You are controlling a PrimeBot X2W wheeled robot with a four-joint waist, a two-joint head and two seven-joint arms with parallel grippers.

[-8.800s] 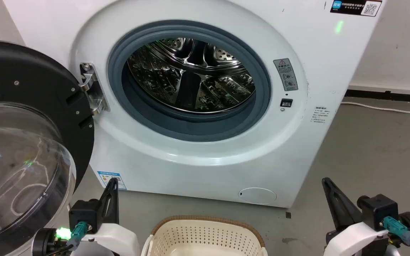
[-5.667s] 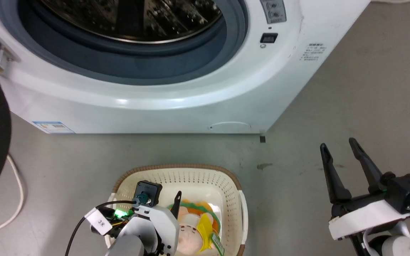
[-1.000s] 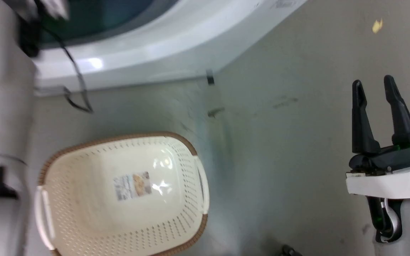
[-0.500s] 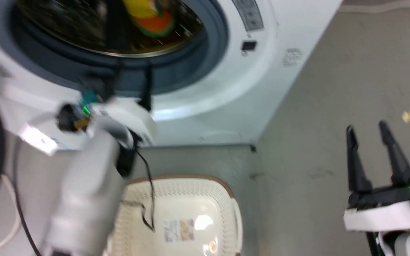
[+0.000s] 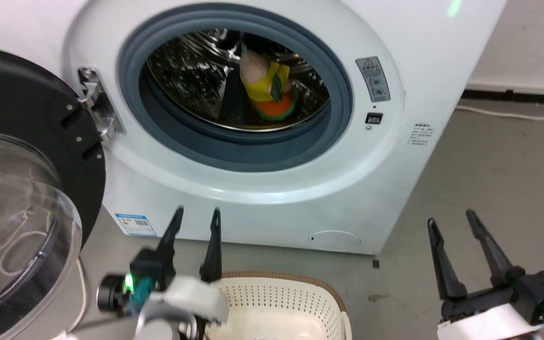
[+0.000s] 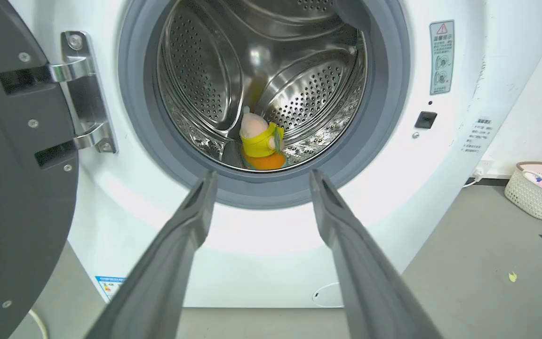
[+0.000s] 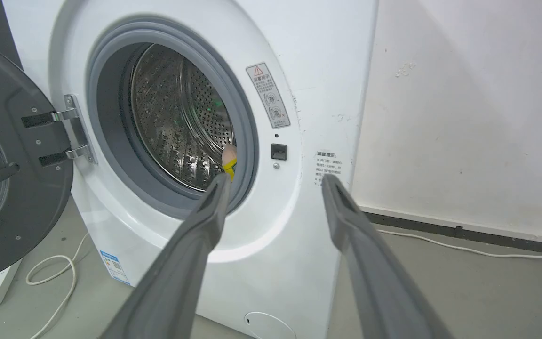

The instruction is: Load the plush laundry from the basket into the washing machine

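Note:
The plush laundry (image 5: 267, 85) lies inside the steel drum of the washing machine (image 5: 272, 189), pink-beige end up, yellow cloth around it, orange part at the bottom. From the left wrist the plush laundry (image 6: 259, 143) rests low in the drum; a sliver of it (image 7: 228, 157) peeks past the seal in the right wrist view. My left gripper (image 5: 195, 215) is open and empty, low before the washer, above the basket (image 5: 276, 293). At the lower right my right gripper (image 5: 450, 219) hangs open and empty over the floor.
The black-framed glass door (image 5: 26, 189) stands swung open at the left on its steel hinge (image 5: 97, 106). A white cable (image 7: 50, 278) lies on the floor under the door. Another small basket (image 6: 537, 188) with clothes sits by the wall to the right.
The head camera has tilted up toward the washer. The plush, earlier in the basket under my left gripper, now rests in the drum; my left gripper has pulled back out, open.

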